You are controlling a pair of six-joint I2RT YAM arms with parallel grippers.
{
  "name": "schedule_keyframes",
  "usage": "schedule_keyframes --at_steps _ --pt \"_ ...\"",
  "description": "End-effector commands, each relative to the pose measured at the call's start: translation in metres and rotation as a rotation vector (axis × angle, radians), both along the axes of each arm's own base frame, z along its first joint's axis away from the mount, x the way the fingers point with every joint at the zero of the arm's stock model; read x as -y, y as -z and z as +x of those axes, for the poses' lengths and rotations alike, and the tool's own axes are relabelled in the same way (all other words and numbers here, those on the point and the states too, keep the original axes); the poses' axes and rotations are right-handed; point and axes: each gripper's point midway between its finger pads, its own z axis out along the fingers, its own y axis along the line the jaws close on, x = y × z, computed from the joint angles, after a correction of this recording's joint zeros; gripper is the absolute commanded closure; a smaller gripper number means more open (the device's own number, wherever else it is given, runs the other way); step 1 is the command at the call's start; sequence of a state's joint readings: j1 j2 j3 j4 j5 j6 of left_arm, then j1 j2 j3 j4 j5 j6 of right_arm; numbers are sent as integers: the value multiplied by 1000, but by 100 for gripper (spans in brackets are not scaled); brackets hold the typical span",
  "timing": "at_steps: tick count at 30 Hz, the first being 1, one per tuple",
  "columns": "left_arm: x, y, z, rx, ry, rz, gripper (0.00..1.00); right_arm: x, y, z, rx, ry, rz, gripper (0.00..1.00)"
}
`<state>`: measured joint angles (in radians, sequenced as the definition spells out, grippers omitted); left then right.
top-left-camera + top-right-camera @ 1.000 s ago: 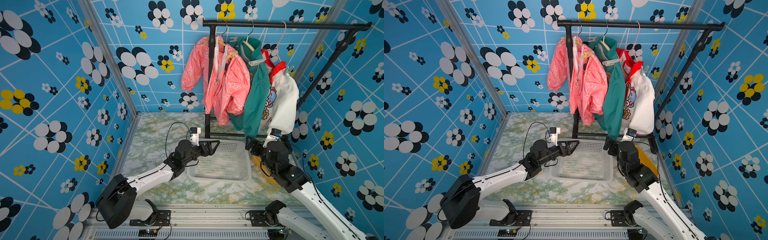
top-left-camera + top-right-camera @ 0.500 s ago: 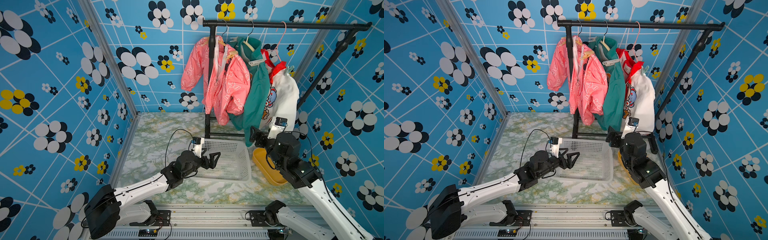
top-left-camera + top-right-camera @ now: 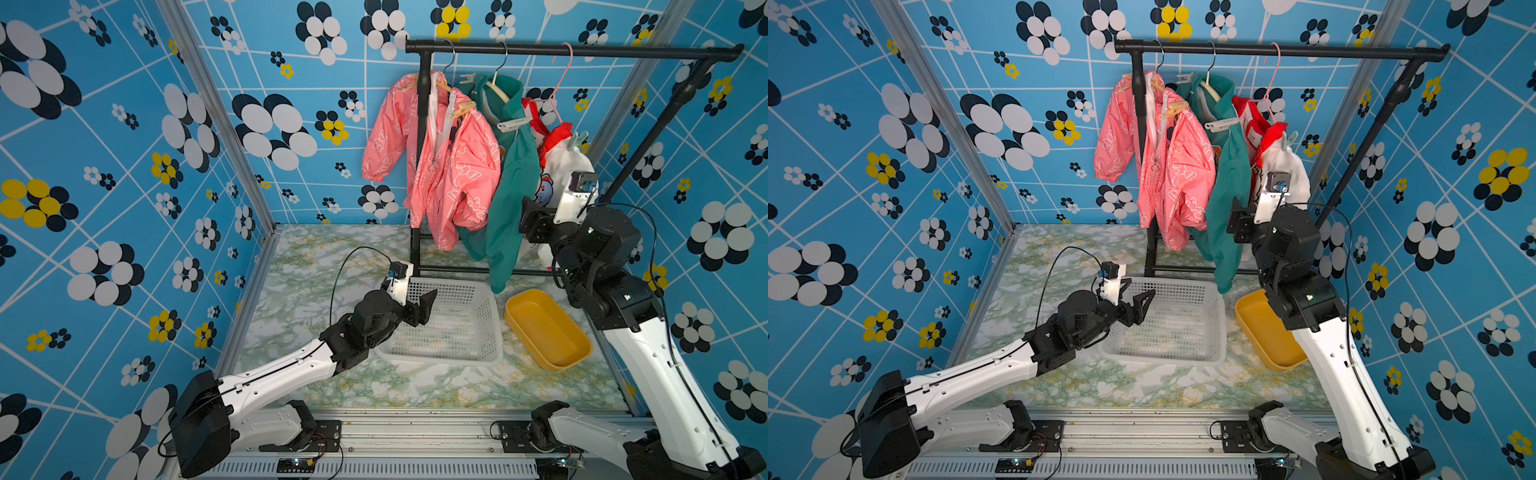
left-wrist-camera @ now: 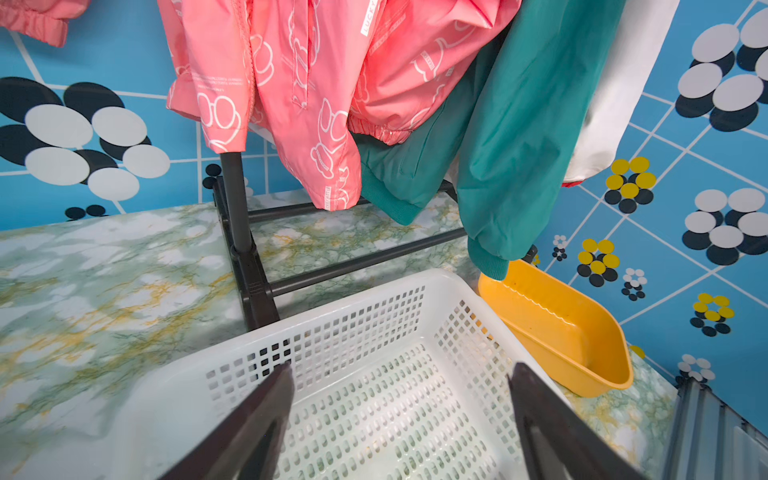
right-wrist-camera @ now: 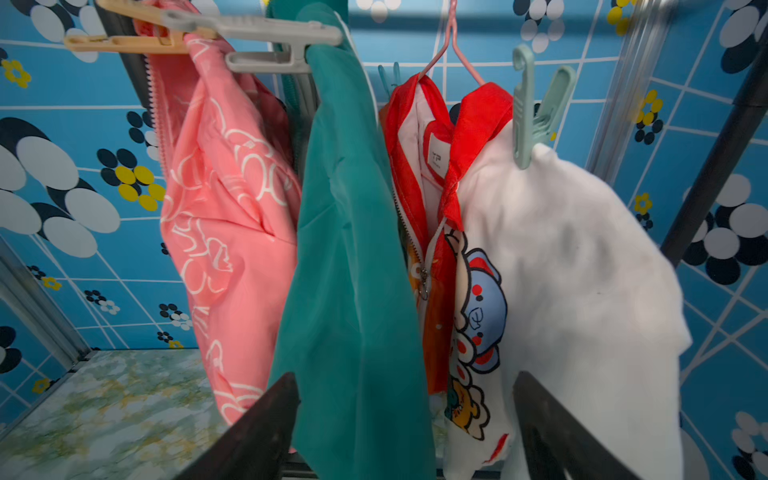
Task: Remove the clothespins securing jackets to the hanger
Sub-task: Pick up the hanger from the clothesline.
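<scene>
Three jackets hang on the rail: pink [image 3: 440, 166], teal [image 3: 509, 199] and white with red trim [image 3: 569, 166]. A tan clothespin [image 5: 124, 41] clips the pink one, a whitish-grey clothespin [image 5: 270, 41] the teal one, and a pale green clothespin [image 5: 536, 112] the white one on its pink wire hanger [image 5: 451, 45]. My right gripper [image 5: 405, 376] is open, raised in front of the lower teal and white fabric and well below the pins, gripping nothing. My left gripper [image 4: 401, 368] is open and empty, low over the white basket [image 4: 374, 291].
A yellow tub [image 3: 548, 328] sits right of the basket [image 3: 478, 349] on the marble table. The black rack's post [image 3: 422, 166] and base bars [image 4: 353, 266] stand behind the basket. Patterned blue walls close in on three sides.
My right arm has lifted from beside the basket up to the jackets' lower halves, uncovering the yellow tub. My left gripper has hardly moved and stays over the basket's left side.
</scene>
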<state>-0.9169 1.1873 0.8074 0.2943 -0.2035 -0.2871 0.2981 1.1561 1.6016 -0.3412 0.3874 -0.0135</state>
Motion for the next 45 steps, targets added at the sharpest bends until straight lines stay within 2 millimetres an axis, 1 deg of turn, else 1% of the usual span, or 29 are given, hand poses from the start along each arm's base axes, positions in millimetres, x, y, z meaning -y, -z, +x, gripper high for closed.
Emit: schedule_keyframes --at_steps 1,3,5,6,7,12,13,14,16,19,22,27,29,32,39,40,45 --pt "-8 -14 0 55 -31 20 17 28 -65 -32 167 46 -16 17" --pt "-10 -15 1 64 -42 18 17 36 -82 -40 214 66 -39 16" --pt "-12 -16 1 75 -47 14 16 46 -92 -39 213 94 -65 15" --pt "-12 -16 1 81 -45 12 16 50 -93 -34 200 101 -73 15" --pt "-11 -17 1 86 -43 12 16 59 -93 -28 181 116 -81 16" --pt "-9 -15 3 91 -39 29 16 69 -86 8 96 37 -102 20" --pt "-9 -13 2 89 -36 31 16 72 -86 15 86 25 -98 22" --pt "-9 -13 2 89 -37 32 16 76 -83 21 69 2 -95 24" --pt "-10 -12 2 88 -40 32 15 76 -80 31 52 -60 -88 30" --pt "-13 -11 3 89 -52 30 15 70 -71 37 27 -148 -92 34" --pt "-12 -10 4 87 -54 31 15 61 -62 42 0 -216 -111 36" --pt "-6 -8 7 75 -43 35 15 56 -51 55 -37 -269 -106 37" --pt "-4 -7 7 71 -44 26 15 56 -47 60 -49 -273 -103 38" --pt "-4 -7 8 64 -44 18 15 62 -39 69 -81 -248 -110 41" --pt "-7 -5 8 53 -57 12 15 73 -14 89 -163 -219 -129 44" --pt "-7 -6 8 52 -59 9 15 74 -11 91 -170 -216 -130 46" --pt "-7 -5 8 46 -62 3 15 75 -3 100 -188 -220 -124 66"
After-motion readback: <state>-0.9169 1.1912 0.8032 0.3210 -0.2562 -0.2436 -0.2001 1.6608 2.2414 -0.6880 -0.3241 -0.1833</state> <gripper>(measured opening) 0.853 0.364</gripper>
